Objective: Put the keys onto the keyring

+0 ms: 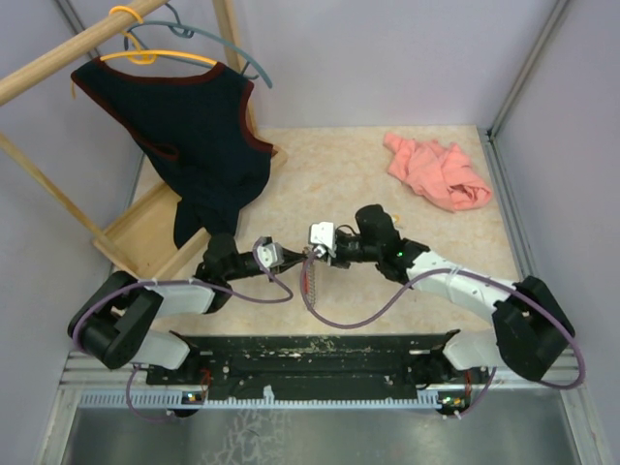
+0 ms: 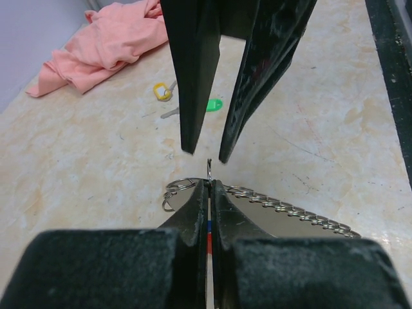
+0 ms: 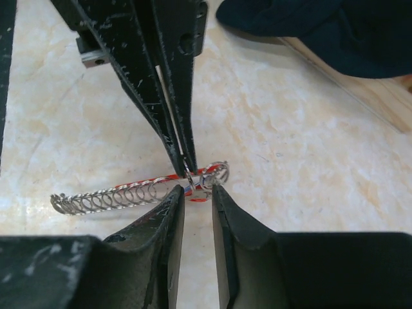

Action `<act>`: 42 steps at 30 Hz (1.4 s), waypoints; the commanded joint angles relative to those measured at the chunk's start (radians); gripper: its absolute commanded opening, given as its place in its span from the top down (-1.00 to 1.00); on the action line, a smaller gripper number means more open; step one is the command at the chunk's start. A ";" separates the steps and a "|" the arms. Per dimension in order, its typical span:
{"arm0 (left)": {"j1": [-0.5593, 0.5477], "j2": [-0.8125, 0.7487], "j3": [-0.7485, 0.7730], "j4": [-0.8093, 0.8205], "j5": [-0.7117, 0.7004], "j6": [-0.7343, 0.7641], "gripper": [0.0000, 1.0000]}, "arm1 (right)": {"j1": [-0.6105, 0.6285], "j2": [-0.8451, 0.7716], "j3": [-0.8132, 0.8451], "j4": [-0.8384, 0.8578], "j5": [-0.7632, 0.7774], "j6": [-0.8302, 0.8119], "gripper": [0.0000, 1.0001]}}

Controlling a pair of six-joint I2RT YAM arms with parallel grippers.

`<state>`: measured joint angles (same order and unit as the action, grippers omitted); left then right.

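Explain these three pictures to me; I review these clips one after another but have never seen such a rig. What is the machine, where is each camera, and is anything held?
The overhead picture looks down from above and behind two robot arms bolted at the near edge of a table. The other two pictures come from cameras on the wrists, each looking along its own black fingers.

The arms meet tip to tip in mid-table. The left gripper is shut, pinching a thin wire at one end of the keyring, a silvery coiled strip with a red loop. The right gripper has its jaws apart on either side of that same end; I cannot tell whether it touches.

On the table lie a pink cloth, and, in the left wrist view, a yellow-tagged key and a green-tagged key. At the back left, a dark vest hangs on a wooden rack.
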<state>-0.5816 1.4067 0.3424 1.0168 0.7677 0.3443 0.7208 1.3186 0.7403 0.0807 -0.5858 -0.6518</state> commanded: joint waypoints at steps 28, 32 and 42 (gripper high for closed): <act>0.052 0.009 -0.070 0.201 -0.088 -0.181 1.00 | -0.352 0.181 0.102 -0.155 0.666 0.812 0.14; 0.052 0.012 -0.068 0.201 -0.081 -0.185 1.00 | -0.371 0.213 0.124 -0.160 0.688 0.823 0.14; 0.052 0.018 -0.060 0.189 -0.070 -0.181 1.00 | -0.377 0.283 0.151 -0.214 0.667 0.823 0.10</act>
<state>-0.5339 1.4143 0.2760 1.1740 0.6716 0.1726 0.3504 1.5864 0.8474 -0.1200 0.0883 0.1623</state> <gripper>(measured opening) 0.007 0.443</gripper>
